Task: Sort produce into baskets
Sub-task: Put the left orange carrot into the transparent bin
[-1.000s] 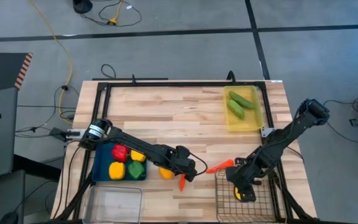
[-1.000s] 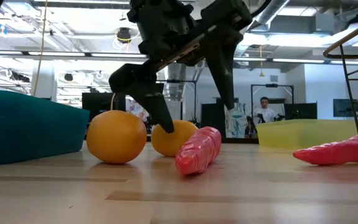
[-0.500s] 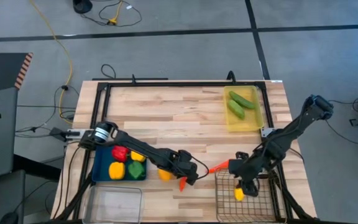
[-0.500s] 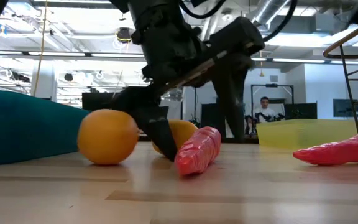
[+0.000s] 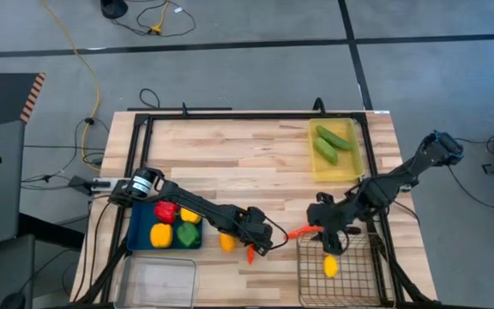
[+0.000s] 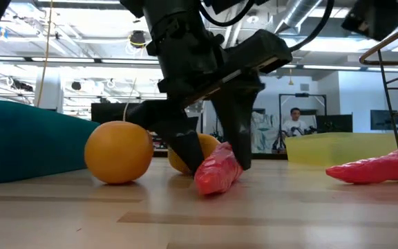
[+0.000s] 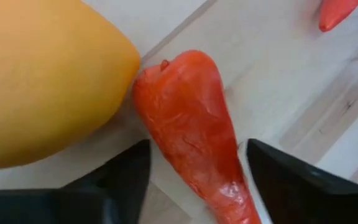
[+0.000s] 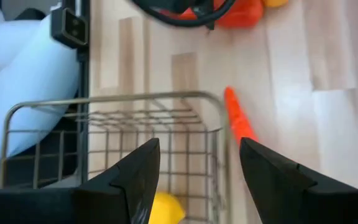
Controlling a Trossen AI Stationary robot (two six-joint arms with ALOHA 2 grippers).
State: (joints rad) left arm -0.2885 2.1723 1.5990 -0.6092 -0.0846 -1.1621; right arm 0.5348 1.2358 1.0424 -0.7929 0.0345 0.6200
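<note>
Now, from above: wooden bench (image 5: pixel 230 154) carrying four containers. Translucent yellow tray (image 5: pixel 336 163) at the far right with two green cucumbers (image 5: pixel 330 143) inside; blue tray (image 5: pixel 142 230) at the near left holding a red pepper (image 5: pixel 165 211), a yellow pepper (image 5: pixel 160 233), a green pepper (image 5: pixel 187 233) and another yellow piece (image 5: pixel 190 215). Clear bin (image 5: pixel 158 280) nearest on the left, cut off at the frame edge. Wire mesh basket (image 5: pixel 336 270) nearest on the right, one lemon (image 5: pixel 330 267) lying in it.

Left pincer (image 5: pixel 256 243) down at the bench just right of the blue tray, fingers spread and straddling a carrot (image 5: pixel 251 252). Plain only up close: left wrist view shows the carrot (image 7: pixel 194 130) between both dark fingers (image 7: pixel 120 183), not clamped, its blunt end touching an orange (image 7: pixel 42 74). Low view adds a second orange (image 6: pixel 119 152) to the side, well clear of the one behind the pincer (image 6: pixel 197 151) — from above, just one orange blob (image 5: pixel 227 241), half hidden under the arm.

Right pincer (image 5: pixel 331 240) above the basket's far rim, fingers (image 8: pixel 135 180) apart and empty in its own wrist view. Second carrot (image 5: pixel 302 230) on the bench just beside that rim; low view shows it (image 6: pixel 375 168) lying flat, its end cut off at the frame edge behind a basket wire.
</note>
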